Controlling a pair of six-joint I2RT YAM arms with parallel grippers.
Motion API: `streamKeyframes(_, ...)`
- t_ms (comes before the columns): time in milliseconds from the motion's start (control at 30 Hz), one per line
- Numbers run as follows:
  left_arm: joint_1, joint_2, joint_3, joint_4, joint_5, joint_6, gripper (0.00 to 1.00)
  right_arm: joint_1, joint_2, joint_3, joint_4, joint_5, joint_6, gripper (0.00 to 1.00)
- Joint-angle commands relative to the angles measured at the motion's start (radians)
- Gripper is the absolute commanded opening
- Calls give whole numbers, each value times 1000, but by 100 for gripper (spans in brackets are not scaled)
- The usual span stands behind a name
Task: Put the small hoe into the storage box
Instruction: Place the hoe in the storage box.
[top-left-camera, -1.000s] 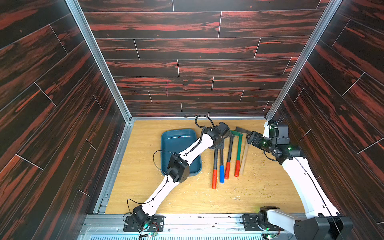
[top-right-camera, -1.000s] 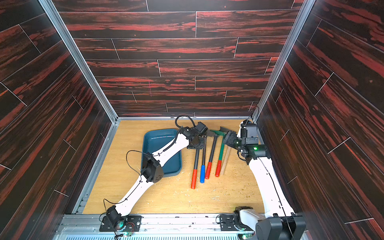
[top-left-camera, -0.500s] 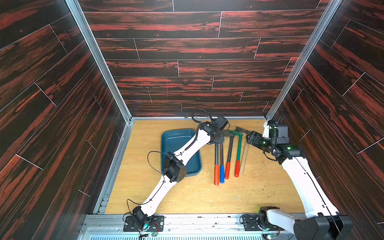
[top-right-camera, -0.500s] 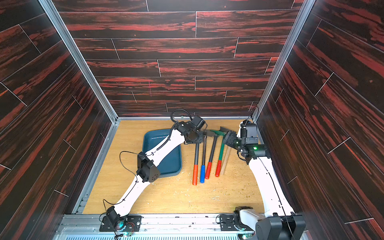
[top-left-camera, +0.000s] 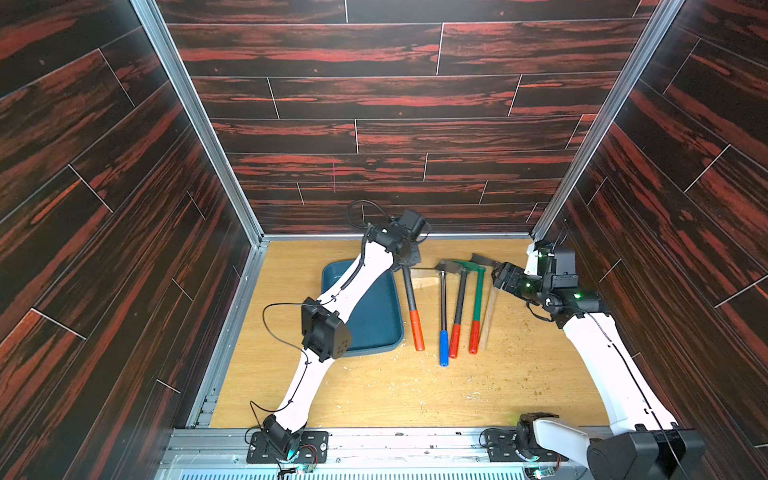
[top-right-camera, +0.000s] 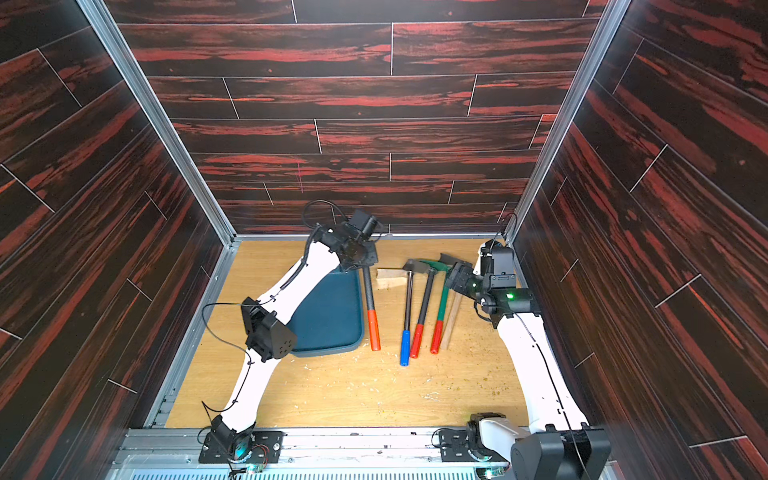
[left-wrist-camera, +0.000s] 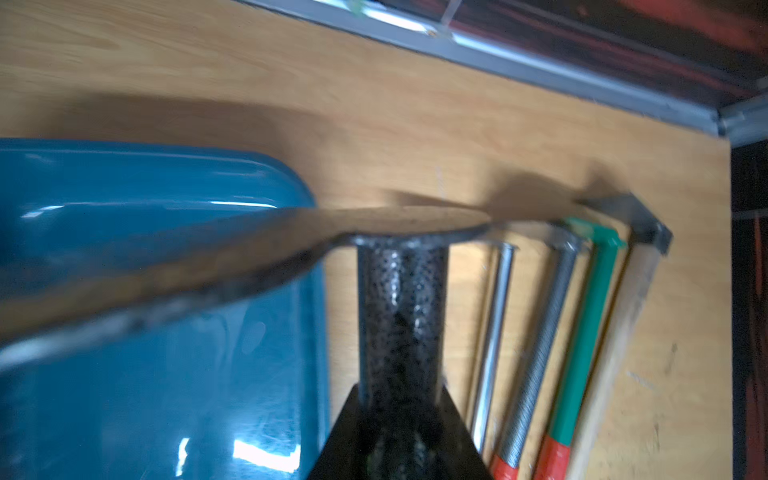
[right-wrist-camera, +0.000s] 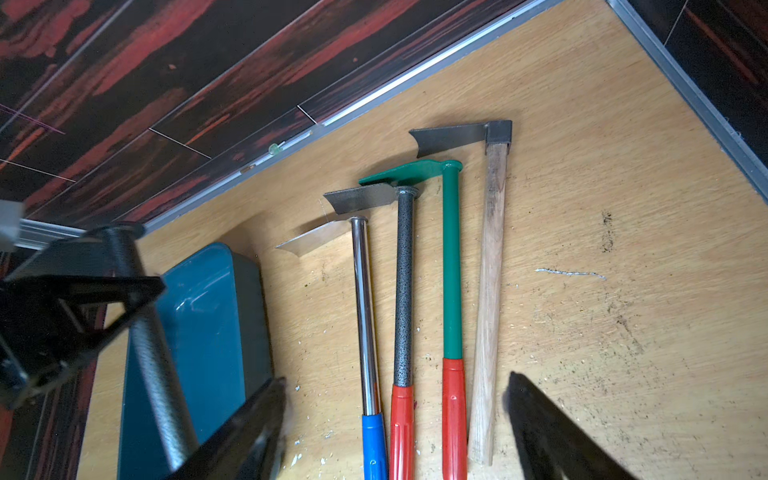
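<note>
Crumb-strewn wooden tabletop (top-left-camera: 415, 395) lies open up front. Farther in, the small hoe (top-left-camera: 411, 299), with its speckled black shaft and red grip, runs just beside the glossy, round-cornered storage box (top-left-camera: 376, 320). The left gripper (top-left-camera: 409, 261) clamps it near the blade, and the right gripper (top-left-camera: 500, 277) gapes wide by four other hoes (top-left-camera: 459, 303).

Both top views look down from high up front; both wrist cameras sit close, sharing the storage box (left-wrist-camera: 124, 395).

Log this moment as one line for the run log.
left claw: shut on small hoe | small hoe: beside storage box, not inside | right claw: open, near four other hoes
</note>
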Motion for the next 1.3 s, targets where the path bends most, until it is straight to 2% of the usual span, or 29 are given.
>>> streamKeyframes(0, 12, -101, -44, 13, -26, -45, 0, -3, 7, 0, 8, -11, 6, 86)
streamKeyframes(267, 97, -189, -238, 54, 22, -127, 0, -2, 5, -2, 8, -14, 3, 86)
streamKeyframes(433, 128, -302, -445, 181, 3, -162, 0, -4, 10, 0, 10, -19, 5, 86)
streamKeyframes(600, 170, -358, -560, 253, 21, -187, 0, -3, 12, -2, 11, -23, 6, 86)
streamKeyframes(967, 222, -308, -549, 267, 65, -179, 0, -4, 16, -2, 12, -23, 6, 86)
streamKeyframes(1267, 232, -242, -505, 168, 66, -132, 0, -2, 22, -2, 16, -28, 8, 86)
